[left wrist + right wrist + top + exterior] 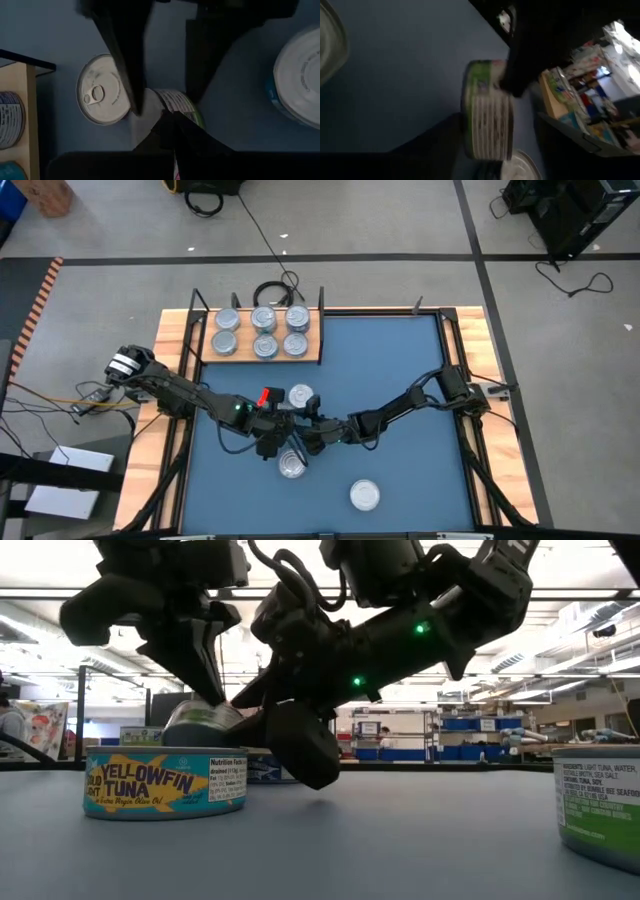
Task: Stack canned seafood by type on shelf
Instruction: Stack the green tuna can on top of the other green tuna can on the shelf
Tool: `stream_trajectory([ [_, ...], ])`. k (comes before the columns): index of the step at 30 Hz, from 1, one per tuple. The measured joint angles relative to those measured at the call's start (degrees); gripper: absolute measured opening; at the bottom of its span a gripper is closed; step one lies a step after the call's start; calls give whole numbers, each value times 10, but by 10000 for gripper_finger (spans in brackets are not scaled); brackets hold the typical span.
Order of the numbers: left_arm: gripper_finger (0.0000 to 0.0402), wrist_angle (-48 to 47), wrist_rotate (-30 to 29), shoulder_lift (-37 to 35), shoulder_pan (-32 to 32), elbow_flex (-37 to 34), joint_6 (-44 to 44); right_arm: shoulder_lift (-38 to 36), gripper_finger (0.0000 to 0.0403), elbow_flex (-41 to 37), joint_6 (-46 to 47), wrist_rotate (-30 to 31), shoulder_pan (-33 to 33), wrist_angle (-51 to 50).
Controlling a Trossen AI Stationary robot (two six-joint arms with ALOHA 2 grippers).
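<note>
A green-labelled tin (200, 720) sits tilted on its edge between my two grippers, mid-mat; it also shows in both wrist views (177, 102) (487, 120). My left gripper (278, 430) reaches down over it and is shut. My right gripper (312, 432) comes in from the right, open, with a finger on either side of the tin (500, 140). Several tins (265, 332) stand in two rows on the wooden shelf (205, 352) at the mat's far edge. My left gripper has its closed fingertips at the green-labelled tin, slanting down from above. The tin is tilted on its edge; a nearer tin hides its underside, so I cannot tell whether it is clear of the mat. My right gripper straddles the same tin; I cannot tell whether its fingers touch it.
On the blue mat (400, 380) stand three loose tins: a pull-tab tin (300, 395) just beyond the grippers, a yellowfin tuna tin (165, 782) just in front of them, and another (365, 495) nearer the front right. The mat's far right corner is bare.
</note>
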Motion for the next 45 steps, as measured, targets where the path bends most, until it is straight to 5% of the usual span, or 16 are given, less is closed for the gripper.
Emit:
stream_trajectory([
  [14,5,11,10,0,0,0,-24,0,226,0,50,-23,-11,3],
  [22,74,-83,16,0,-50,0,-35,0,227,0,50,-23,-11,-5],
  [30,122,-76,12,0,-80,-53,-21,-1,217,0,50,-22,-10,-5],
  [37,107,-34,4,0,-75,-94,-16,-1,215,0,50,-22,-10,-5],
  [45,35,5,-4,0,-75,-117,-3,-1,213,0,48,-22,-10,-5],
])
